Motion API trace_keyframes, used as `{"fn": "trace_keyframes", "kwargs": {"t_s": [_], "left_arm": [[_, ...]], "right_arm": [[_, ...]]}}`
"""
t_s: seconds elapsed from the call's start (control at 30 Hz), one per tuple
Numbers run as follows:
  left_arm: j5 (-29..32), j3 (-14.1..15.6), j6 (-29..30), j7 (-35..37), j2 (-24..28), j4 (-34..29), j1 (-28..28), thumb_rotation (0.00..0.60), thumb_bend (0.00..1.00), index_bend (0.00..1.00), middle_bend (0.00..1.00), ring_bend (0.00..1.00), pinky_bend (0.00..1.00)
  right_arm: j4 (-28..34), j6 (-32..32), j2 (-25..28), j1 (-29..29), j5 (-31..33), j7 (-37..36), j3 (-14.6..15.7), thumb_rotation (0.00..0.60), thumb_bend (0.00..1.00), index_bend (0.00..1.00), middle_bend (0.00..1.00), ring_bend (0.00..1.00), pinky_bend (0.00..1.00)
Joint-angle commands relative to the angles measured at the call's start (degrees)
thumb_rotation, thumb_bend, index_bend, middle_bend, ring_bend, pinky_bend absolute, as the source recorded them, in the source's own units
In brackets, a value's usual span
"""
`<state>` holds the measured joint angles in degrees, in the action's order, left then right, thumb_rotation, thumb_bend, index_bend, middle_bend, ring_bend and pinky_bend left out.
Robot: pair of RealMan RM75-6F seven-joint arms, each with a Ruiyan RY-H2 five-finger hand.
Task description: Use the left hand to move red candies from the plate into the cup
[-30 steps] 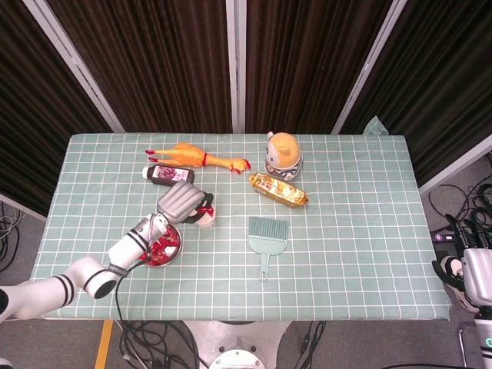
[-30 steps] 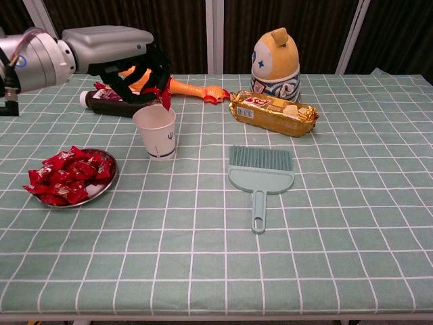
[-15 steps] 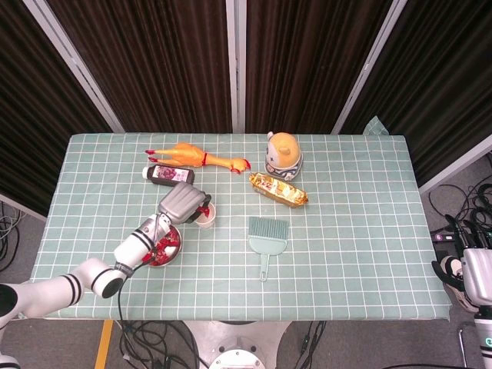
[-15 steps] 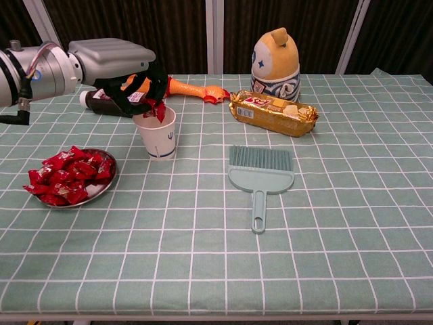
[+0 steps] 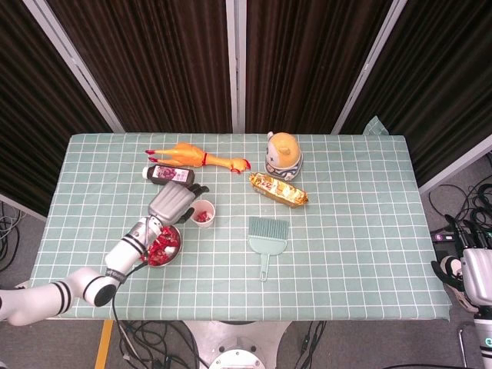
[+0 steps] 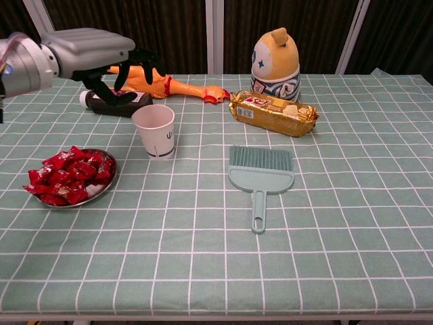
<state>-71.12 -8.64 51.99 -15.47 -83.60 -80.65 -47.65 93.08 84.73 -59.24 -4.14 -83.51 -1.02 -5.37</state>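
The checked surface lies bare across its right third and along the near edge, from 3 to 6 o'clock. The clutter sits on both sides of centre: rubber chicken, dark bottle, owl figure, snack bar and brush.

The left arm reaches in from 7 o'clock. Its left hand hovers open, fingers spread and holding nothing, above the plate's far rim, at 9 o'clock of the cup.

The plate of red candies sits at 8 o'clock of the cup. Candies show inside the cup.
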Motion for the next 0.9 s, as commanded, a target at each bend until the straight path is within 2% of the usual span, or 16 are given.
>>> {"fn": "trace_keyframes", "kwargs": {"t_s": [0.03, 0.17, 0.23, 0.3, 0.4, 0.5, 0.7, 0.9], "left_arm": [[-1.7, 2.34, 7.51, 2.52, 4.47, -5.2, 6.51, 0.6, 0.42, 0.27, 0.38, 0.52, 0.89], [-2.23, 5.88, 10.19, 2.69, 7.13, -7.61, 11.0, 0.6, 0.27, 0.27, 0.37, 0.43, 0.74], [-2.52, 7.74, 10.08, 2.65, 7.73, -8.37, 12.51, 0.6, 0.2, 0.27, 0.35, 0.35, 0.64], [-2.75, 9.01, 9.44, 2.88, 7.69, -8.77, 13.4, 0.6, 0.16, 0.27, 0.31, 0.29, 0.56], [-2.58, 9.99, 7.91, 3.06, 7.2, -8.57, 13.86, 0.6, 0.15, 0.26, 0.24, 0.2, 0.48], [-2.93, 10.73, 7.28, 2.75, 6.0, -7.7, 14.46, 0.6, 0.15, 0.26, 0.21, 0.17, 0.45], [-3.77, 11.5, 6.22, 2.32, 3.78, -5.76, 15.09, 0.6, 0.15, 0.26, 0.21, 0.17, 0.45], [-3.31, 10.88, 4.26, 1.79, 0.92, -2.05, 14.74, 0.6, 0.15, 0.26, 0.21, 0.17, 0.45]], "right_arm": [[0.04, -0.11, 0.03, -0.23, -0.26, 0.05, -0.06, 0.6, 0.19, 0.07, 0.27, 0.1, 0.2], [0.25, -0.2, -0.01, -0.55, -0.82, 0.34, -0.05, 0.6, 0.19, 0.07, 0.27, 0.1, 0.2], [0.39, -0.27, -0.08, -0.67, -1.0, 0.47, -0.02, 0.6, 0.19, 0.07, 0.27, 0.1, 0.21], [0.61, -0.41, -0.1, -0.79, -1.17, 0.65, 0.05, 0.6, 0.19, 0.07, 0.27, 0.1, 0.21], [0.89, -0.48, -0.08, -0.94, -1.43, 0.89, 0.1, 0.6, 0.19, 0.07, 0.27, 0.1, 0.21], [1.24, -0.21, 0.09, -0.82, -1.49, 1.23, 0.14, 0.6, 0.19, 0.07, 0.27, 0.1, 0.22], [1.49, -0.12, 0.11, -0.57, -1.09, 1.42, 0.23, 0.6, 0.19, 0.07, 0.27, 0.1, 0.22], [1.6, -0.22, 0.1, -0.63, -0.99, 1.51, 0.22, 0.6, 0.19, 0.07, 0.27, 0.1, 0.23]]}}
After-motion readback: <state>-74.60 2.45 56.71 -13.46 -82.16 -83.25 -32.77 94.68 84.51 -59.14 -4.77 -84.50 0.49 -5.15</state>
